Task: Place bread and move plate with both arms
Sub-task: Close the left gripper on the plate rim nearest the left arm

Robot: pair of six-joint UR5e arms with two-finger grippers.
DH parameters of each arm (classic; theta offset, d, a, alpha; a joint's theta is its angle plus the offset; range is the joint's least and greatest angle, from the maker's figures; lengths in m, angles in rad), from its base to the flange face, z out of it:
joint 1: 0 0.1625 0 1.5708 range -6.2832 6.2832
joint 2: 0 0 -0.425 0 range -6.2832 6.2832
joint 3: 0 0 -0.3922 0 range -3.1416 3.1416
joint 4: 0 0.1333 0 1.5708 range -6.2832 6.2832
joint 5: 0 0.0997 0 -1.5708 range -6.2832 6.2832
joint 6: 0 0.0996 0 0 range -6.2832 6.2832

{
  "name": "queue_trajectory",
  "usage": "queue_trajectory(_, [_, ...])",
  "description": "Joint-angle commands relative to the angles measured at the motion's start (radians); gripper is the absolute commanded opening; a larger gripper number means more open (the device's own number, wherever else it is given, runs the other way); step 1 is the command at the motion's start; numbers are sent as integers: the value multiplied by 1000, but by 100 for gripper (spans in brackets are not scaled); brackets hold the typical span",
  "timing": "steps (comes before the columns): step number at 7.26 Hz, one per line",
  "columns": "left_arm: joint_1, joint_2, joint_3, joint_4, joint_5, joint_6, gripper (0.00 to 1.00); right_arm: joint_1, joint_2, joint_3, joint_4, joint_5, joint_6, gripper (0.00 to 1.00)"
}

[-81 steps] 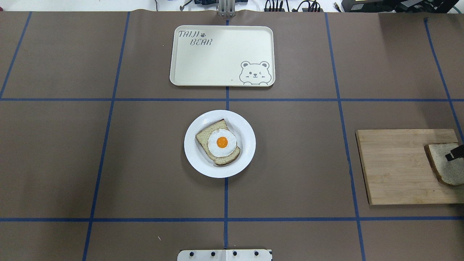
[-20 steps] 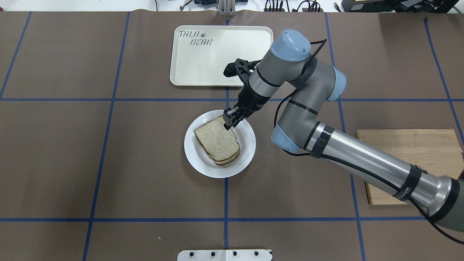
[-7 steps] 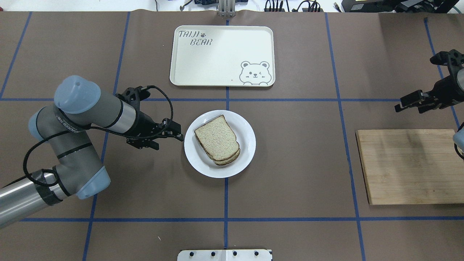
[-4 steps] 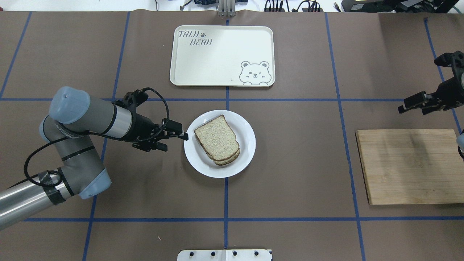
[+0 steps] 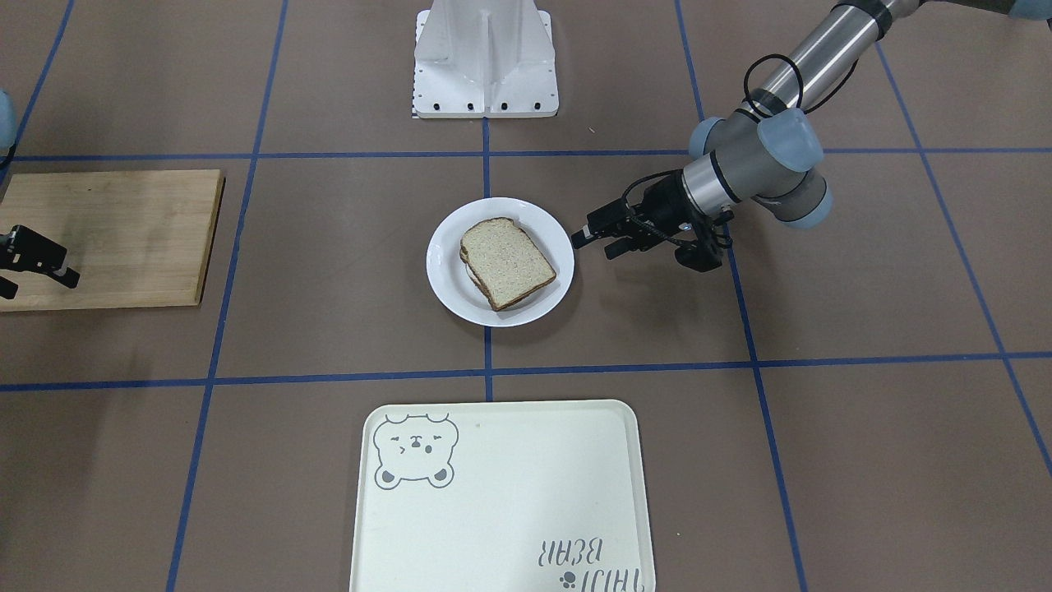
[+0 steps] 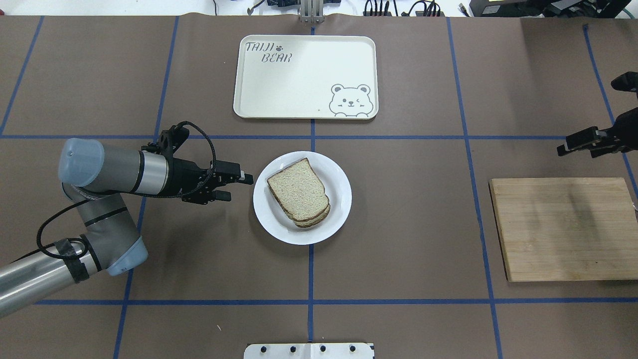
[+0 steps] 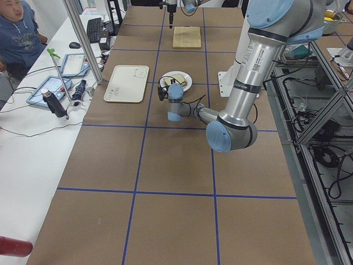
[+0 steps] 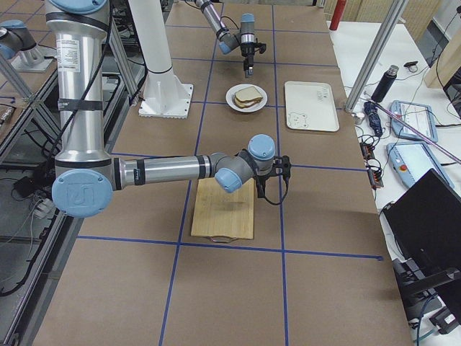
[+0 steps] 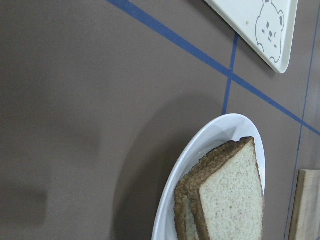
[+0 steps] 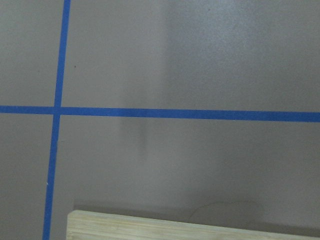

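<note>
Two slices stacked, and the left arm comes in for the plate.
The bread (image 6: 298, 189) lies flat on top of the other slice in the middle of the plate (image 6: 339, 209), so the placing half of the task looks done. The right gripper (image 6: 577, 148) has let go and pulled back to the far right, above the bare cutting board (image 6: 563, 229). Its jaws stand apart with nothing between them. The left gripper (image 6: 238, 187) has swung in from the left side and now hovers just beside the plate's left rim. It is spread wide and empty, and no contact with the rim can be made out. The moving step seems about to start: the rim must be pinched next, and the tray (image 6: 304, 80) beyond the plate is probably where it goes.
</note>
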Motion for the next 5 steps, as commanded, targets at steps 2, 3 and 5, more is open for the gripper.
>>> queue_trajectory(2, [40,-6,19,-42,57,-9,97,25,-55,10,-5,-26,-115,100])
queue_trajectory(3, [57,-8,22,-42,60,-11,96,26,-75,10,-6,-58,-186,100])
queue_trajectory(5, [80,-11,31,-42,62,-11,90,49,-71,43,-128,-63,-267,100])
